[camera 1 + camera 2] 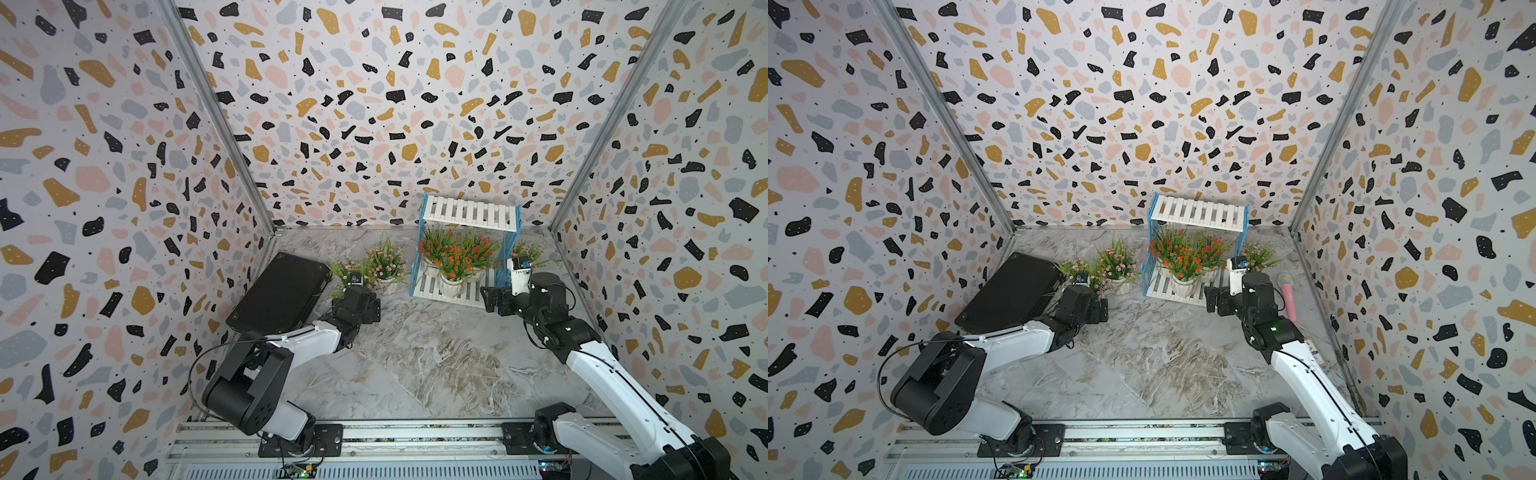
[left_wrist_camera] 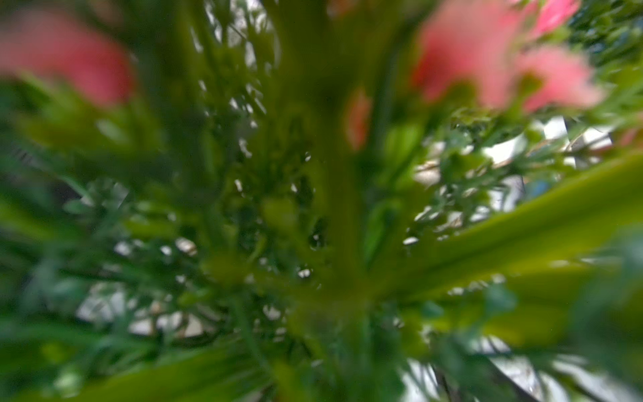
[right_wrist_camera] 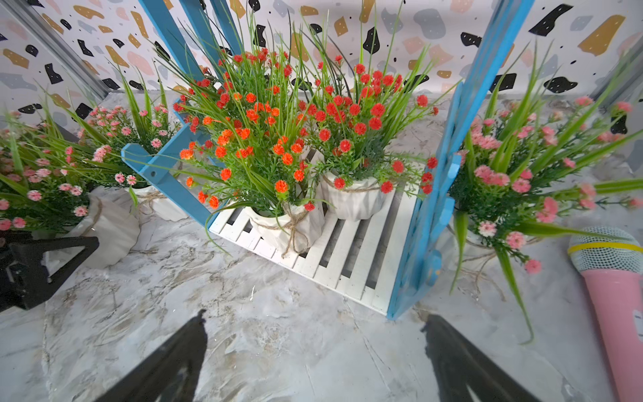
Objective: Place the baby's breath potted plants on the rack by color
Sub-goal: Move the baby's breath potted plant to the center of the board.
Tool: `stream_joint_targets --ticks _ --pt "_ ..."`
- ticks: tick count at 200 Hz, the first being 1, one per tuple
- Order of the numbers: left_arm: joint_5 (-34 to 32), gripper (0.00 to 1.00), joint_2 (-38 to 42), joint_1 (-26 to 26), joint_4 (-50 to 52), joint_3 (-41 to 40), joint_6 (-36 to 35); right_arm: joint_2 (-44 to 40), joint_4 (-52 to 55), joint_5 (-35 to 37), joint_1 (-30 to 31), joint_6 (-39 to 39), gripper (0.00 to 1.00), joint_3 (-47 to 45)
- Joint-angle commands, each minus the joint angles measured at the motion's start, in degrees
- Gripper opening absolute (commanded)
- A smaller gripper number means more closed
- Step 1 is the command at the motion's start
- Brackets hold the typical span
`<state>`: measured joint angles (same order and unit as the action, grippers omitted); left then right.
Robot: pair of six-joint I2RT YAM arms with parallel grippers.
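You are at the turn from the orange-red row to the pink one. The small stepped rack with white slats and light blue side frames (image 1: 473, 214) stands at the upper centre of both top views. Its lower tier carries all three orange-red baby's breath plants in white ribbed pots (image 1: 455, 259); its upper tier is bare.

The pale pink ones stand on the grey marbled surface (image 1: 415, 353). The leftmost pink plant (image 1: 347, 268) is beside the flat black case (image 1: 282, 291), the second pink plant (image 1: 384, 259) is just left of the rack, and the third pink plant (image 3: 515, 163) is right of it, near a pink toy microphone (image 3: 612, 296).

Your left tool (image 1: 368, 305) is at the leftmost pink plant, its wrist view all blurred foliage. Its jaws stand wide, but whether the pot lies between them cannot be told. Your right tool (image 3: 313, 320) is spread wide and empty, just before the lower tier.

Next, I judge, you close the left tool on that pot, lift it above the orange-red blossoms and set it on the upper tier. Mind the neighbouring plant's leaves.
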<state>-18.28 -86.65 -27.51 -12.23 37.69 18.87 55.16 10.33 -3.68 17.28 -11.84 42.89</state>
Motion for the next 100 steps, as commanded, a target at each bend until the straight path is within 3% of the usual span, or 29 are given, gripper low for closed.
stream_joint_targets --ticks 1,34,88,100 --pt "-0.6 0.99 -2.0 0.0 -4.0 2.3 -1.6 -1.2 0.4 -0.3 0.3 1.0 1.0 1.0" --pt "-2.1 0.99 -3.9 0.7 -6.8 3.3 -3.6 -1.4 -0.2 -0.7 0.3 0.9 1.0 0.4" --pt "1.7 1.0 -7.4 3.4 -11.8 5.1 -6.3 -2.6 0.4 -0.7 0.3 1.6 1.0 0.3" --pt "1.7 0.96 -8.5 3.5 -12.1 5.9 -7.1 -2.7 0.5 -0.8 0.3 1.5 1.0 0.3"
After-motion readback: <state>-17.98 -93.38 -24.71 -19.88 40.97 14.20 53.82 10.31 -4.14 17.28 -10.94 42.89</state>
